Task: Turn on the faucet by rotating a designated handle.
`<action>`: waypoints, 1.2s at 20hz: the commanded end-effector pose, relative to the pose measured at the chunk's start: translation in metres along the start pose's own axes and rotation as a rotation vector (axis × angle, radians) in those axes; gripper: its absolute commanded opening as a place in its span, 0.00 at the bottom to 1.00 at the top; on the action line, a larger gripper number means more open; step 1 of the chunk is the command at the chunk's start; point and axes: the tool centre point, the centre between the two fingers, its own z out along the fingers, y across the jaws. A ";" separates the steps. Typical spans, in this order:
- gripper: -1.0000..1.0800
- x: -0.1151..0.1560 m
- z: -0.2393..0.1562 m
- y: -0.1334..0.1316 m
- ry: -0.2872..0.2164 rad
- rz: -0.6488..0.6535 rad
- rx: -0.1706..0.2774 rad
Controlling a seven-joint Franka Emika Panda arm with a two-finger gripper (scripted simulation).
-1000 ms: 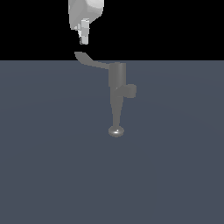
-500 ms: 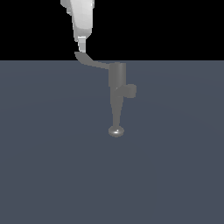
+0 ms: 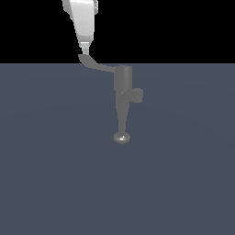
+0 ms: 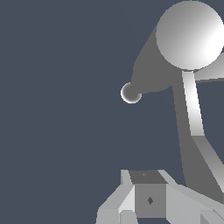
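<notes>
The grey faucet (image 3: pixel 123 81) stands upright in the exterior view, and its tapered spout ends in a shiny knob (image 3: pixel 121 137). From the top of the cylinder the thin curved handle (image 3: pixel 94 65) reaches toward the exterior view's left, ending in a flared tip. My pale gripper (image 3: pixel 85 48) comes down tilted from above, shut with nothing held, its fingertips right at that tip. In the wrist view the faucet (image 4: pixel 190 35) shows as a round top, with the handle (image 4: pixel 192 107) running toward my gripper (image 4: pixel 146 183).
A short stubby side knob (image 3: pixel 137 95) sticks out of the faucet body toward the exterior view's right. The faucet stands on a flat dark blue-grey floor (image 3: pixel 55 174) against a black background.
The gripper has come down and shifted toward the exterior view's left, tilting, until its fingertips reach the handle's tip. The handle itself has not visibly turned.
</notes>
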 end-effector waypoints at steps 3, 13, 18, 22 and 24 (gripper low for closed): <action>0.00 0.000 0.000 0.006 0.000 0.000 0.000; 0.00 0.001 0.000 0.036 0.000 0.000 0.000; 0.00 0.002 0.000 0.052 0.000 0.000 0.000; 0.00 0.002 0.000 0.064 0.000 0.000 0.000; 0.00 0.002 0.000 0.071 0.000 0.000 0.000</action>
